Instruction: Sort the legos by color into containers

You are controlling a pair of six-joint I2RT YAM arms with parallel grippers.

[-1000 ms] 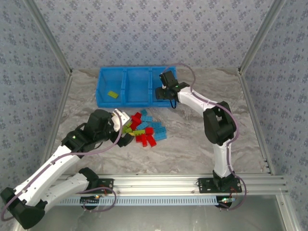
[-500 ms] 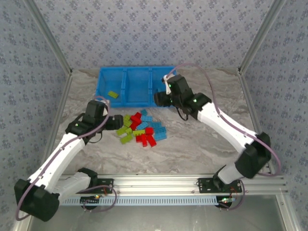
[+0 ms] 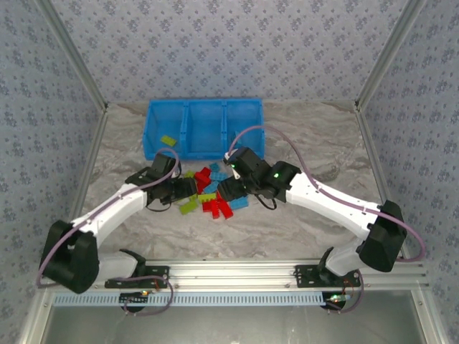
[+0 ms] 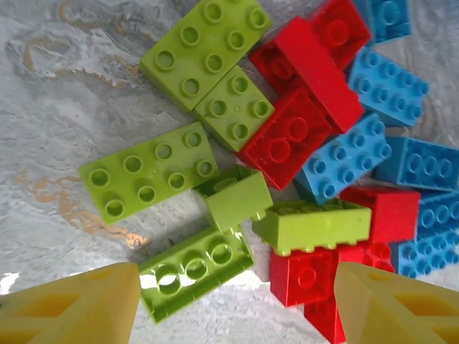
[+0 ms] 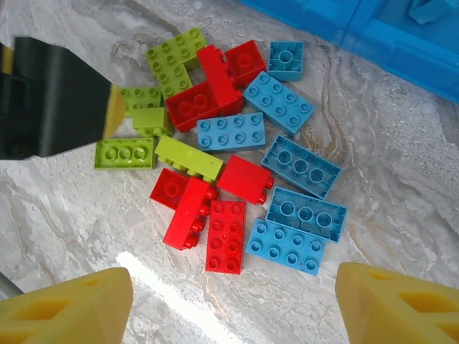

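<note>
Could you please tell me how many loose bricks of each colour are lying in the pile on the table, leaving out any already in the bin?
Green bricks: 6
Red bricks: 7
Blue bricks: 6
Total: 19

The top camera looks down from behind over the table (image 3: 301,229), while each wrist camera faces down past the left fingers (image 4: 72,304) and right fingers (image 5: 401,304) at the same bricks (image 5: 226,236) just ahead of them, the left closer.
</note>
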